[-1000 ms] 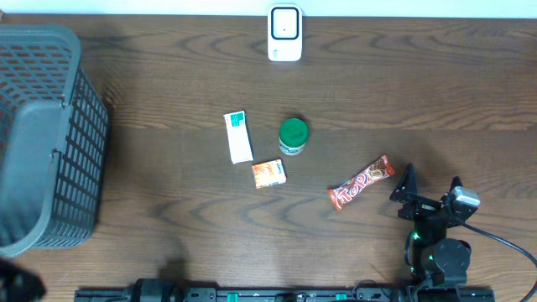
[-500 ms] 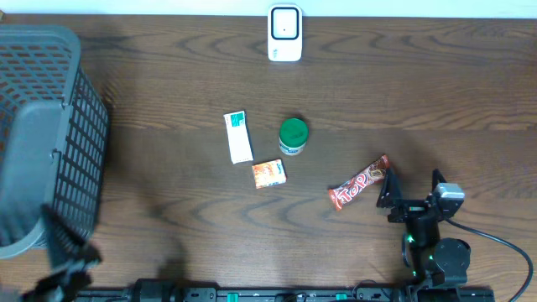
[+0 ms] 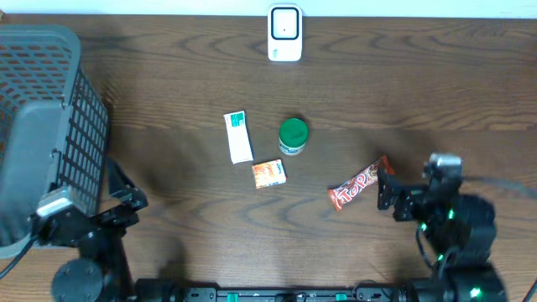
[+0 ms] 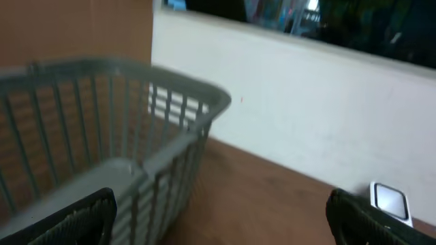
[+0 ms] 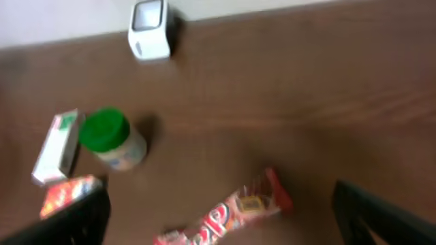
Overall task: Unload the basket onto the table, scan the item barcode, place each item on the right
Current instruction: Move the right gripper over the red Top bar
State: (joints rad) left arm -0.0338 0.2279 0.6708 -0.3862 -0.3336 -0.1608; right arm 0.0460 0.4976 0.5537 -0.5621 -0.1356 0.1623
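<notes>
While left gripper (image 3: 124, 186) and right gripper (image 3: 409, 195) gape, candy bar (image 3: 361, 182) beside right, perhaps touching.

Grey basket (image 3: 84, 151) on wooden table (image 3: 436, 92)

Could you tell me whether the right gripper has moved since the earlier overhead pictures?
Yes. The right gripper has shifted leftward in the overhead view, closing in on the candy bar, which has stayed put.
</notes>
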